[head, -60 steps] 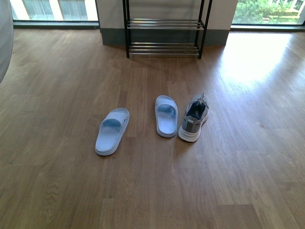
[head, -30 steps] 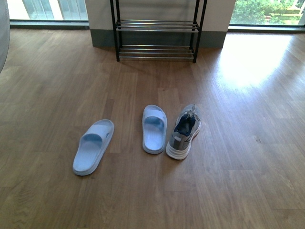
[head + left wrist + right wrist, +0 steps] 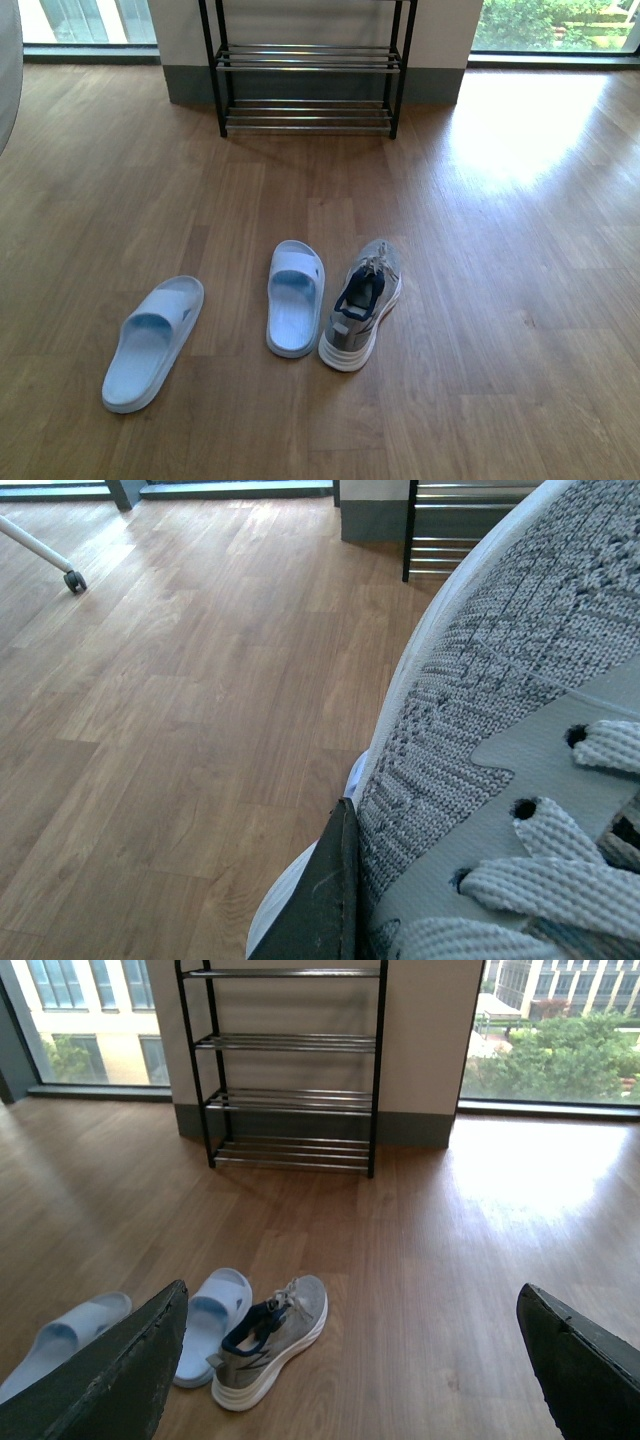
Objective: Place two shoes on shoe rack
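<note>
One grey sneaker (image 3: 500, 710) fills the left wrist view, lifted above the floor, with my left gripper (image 3: 400, 915) shut on it. Only one dark finger (image 3: 322, 900) shows, against its knit side. The other grey sneaker (image 3: 362, 315) stands on the wood floor, toe towards the shoe rack (image 3: 305, 75), and it also shows in the right wrist view (image 3: 268, 1338). My right gripper (image 3: 350, 1360) hangs open above the floor, fingers (image 3: 110, 1380) wide apart and nothing between them. The black shoe rack (image 3: 290, 1070) stands against the far wall, its silver bars bare.
Two pale blue slippers lie left of the floor sneaker, one close beside it (image 3: 294, 297) and one further left (image 3: 152, 342). A caster wheel on a white leg (image 3: 72, 579) stands off to one side. Windows flank the wall behind the rack.
In the front view the rack, the slippers and the floor sneaker have slid down and left and look larger. They have kept their places relative to one another.
</note>
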